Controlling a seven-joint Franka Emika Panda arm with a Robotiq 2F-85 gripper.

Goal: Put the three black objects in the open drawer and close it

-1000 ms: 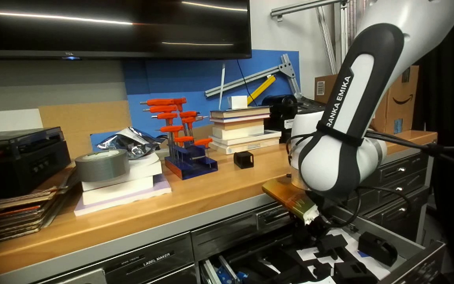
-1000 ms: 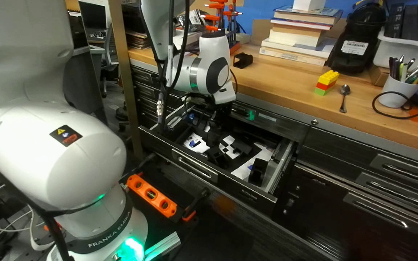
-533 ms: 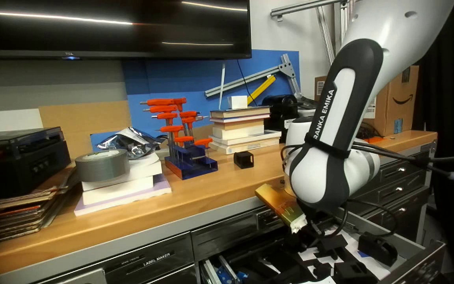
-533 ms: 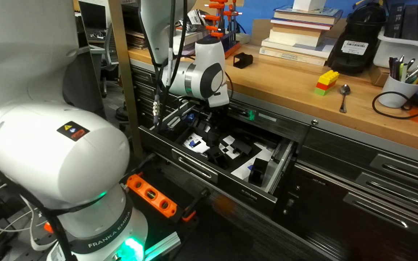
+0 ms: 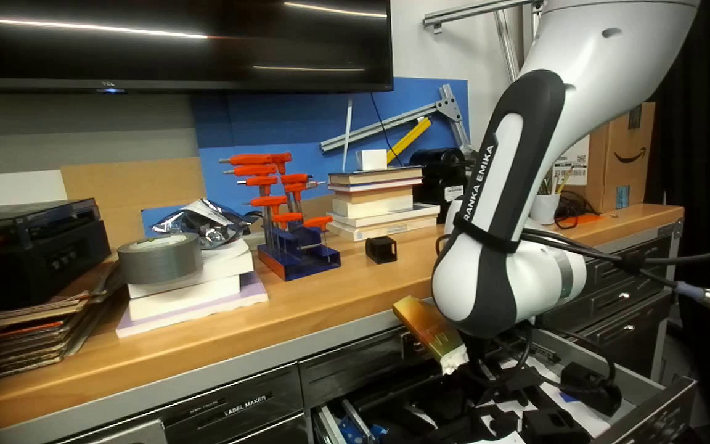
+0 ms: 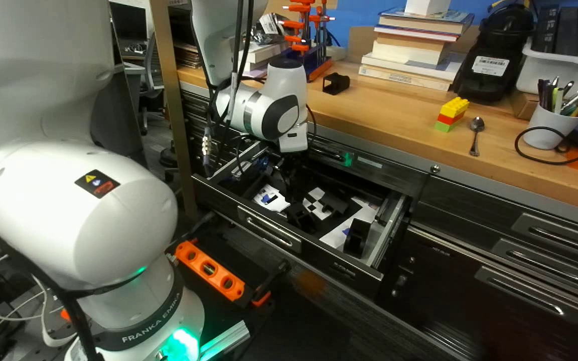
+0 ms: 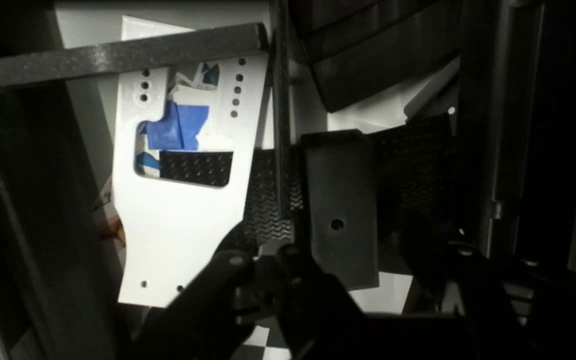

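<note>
A black block with an opening (image 5: 381, 250) stands on the wooden worktop and shows in both exterior views (image 6: 335, 83). The drawer (image 6: 319, 253) below is pulled open. In it, a black block (image 6: 357, 237) stands at one end, and another black piece (image 6: 300, 216) lies near the middle. My gripper (image 6: 286, 183) points down into the drawer. In the wrist view its fingers (image 7: 353, 237) are apart, with a dark grey piece with a hole (image 7: 344, 200) below and between them. I cannot tell whether they touch it. The fingertips are dark and hard to see.
The drawer holds several other dark parts, a white plate (image 7: 183, 215) and a checkered sheet (image 6: 317, 203). The worktop edge (image 6: 394, 143) overhangs the drawer's back. A gold slab (image 5: 429, 336) sits at my wrist. Books (image 5: 375, 206) and an orange-handled tool rack (image 5: 299, 253) stand behind.
My arm has moved left and a little down in both exterior views, staying over the drawer. The black block on the worktop and the pieces visible in the drawer have not moved.
</note>
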